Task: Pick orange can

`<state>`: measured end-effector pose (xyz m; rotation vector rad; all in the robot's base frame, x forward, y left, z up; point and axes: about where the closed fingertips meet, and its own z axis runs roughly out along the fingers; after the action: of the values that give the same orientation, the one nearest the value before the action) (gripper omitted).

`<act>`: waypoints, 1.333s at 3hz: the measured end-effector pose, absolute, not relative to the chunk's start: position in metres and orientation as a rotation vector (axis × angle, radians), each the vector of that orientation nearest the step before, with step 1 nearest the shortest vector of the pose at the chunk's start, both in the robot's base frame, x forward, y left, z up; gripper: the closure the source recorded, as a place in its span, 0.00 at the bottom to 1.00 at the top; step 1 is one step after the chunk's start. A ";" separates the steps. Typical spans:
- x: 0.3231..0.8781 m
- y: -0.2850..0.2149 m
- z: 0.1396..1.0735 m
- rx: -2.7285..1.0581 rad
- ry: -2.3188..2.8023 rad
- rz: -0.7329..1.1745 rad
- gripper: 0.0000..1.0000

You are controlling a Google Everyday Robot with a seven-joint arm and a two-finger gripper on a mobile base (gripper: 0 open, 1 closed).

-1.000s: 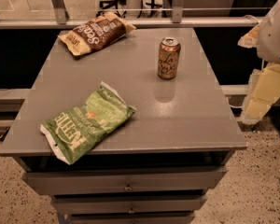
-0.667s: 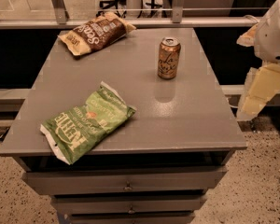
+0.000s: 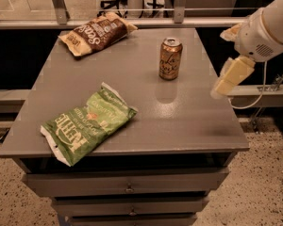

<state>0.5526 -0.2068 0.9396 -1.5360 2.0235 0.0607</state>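
Observation:
The orange can (image 3: 170, 59) stands upright on the grey table (image 3: 188, 117), right of centre toward the back; it is orange-gold with dark cursive lettering and a silver top. My gripper (image 3: 225, 55) hangs from the white arm (image 3: 266, 25) at the table's right edge, to the right of the can and a little nearer, well apart from it. Its cream fingers (image 3: 232, 76) stand apart with nothing between them.
A green chip bag (image 3: 86, 124) lies at the table's front left. A brown chip bag (image 3: 96, 33) lies at the back left. The table has drawers (image 3: 127, 182) under it. A rail and shelf run behind and to the right.
My arm and gripper have moved a little to the left, toward the table's right edge and the can. The can and the bags have not moved.

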 end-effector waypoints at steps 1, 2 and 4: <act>0.594 -0.198 0.927 -1.469 1.947 0.152 0.00; 0.623 -0.191 0.912 -1.433 1.907 0.221 0.00; 0.671 -0.158 0.881 -1.312 1.766 0.439 0.00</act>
<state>0.6706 -0.1584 0.8809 -1.3123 1.7662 0.4388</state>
